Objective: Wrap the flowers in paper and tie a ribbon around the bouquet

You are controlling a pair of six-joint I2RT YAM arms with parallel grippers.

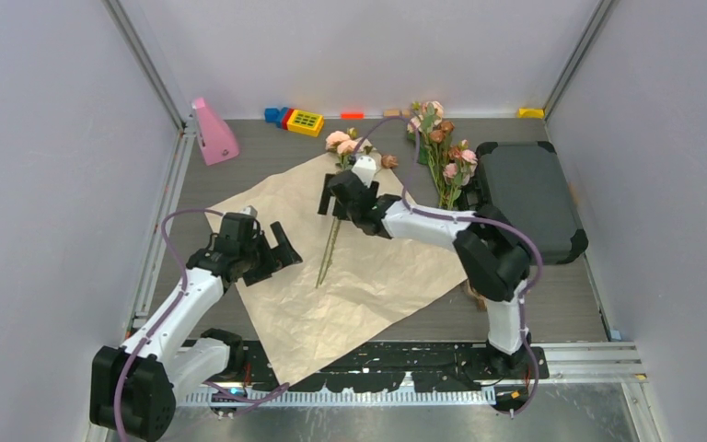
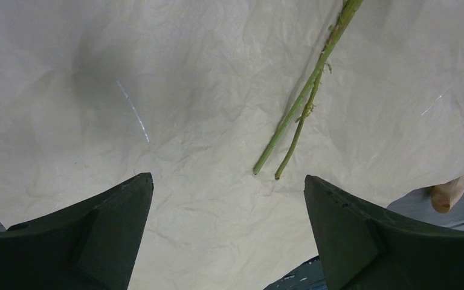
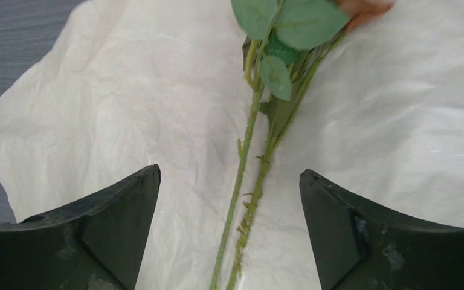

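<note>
1. A grey table (image 1: 534,304) between pale walls carries the work.
2. The right end effector (image 3: 229,181) hangs just over the stems of the flowers (image 1: 330,253), its jaws wide apart and gripping nothing. The left end effector (image 2: 228,181) is spread fully and is also empty, above the left part of the paper (image 1: 377,285).
3. The flowers lie on the paper, heads toward the far wall.
4. The stems look thin, light and springy, so I would grip them mid-stem, below the leaves.
5. The paper seems soft and easy to tear, so a corner is the best place to lift it.

Lab robot cell: plain white walls (image 1: 46,138) enclose grey surface (image 1: 534,304); mounting rail (image 1: 598,354) at 6 o'clock, toy blocks (image 1: 304,122) at 12.
</note>
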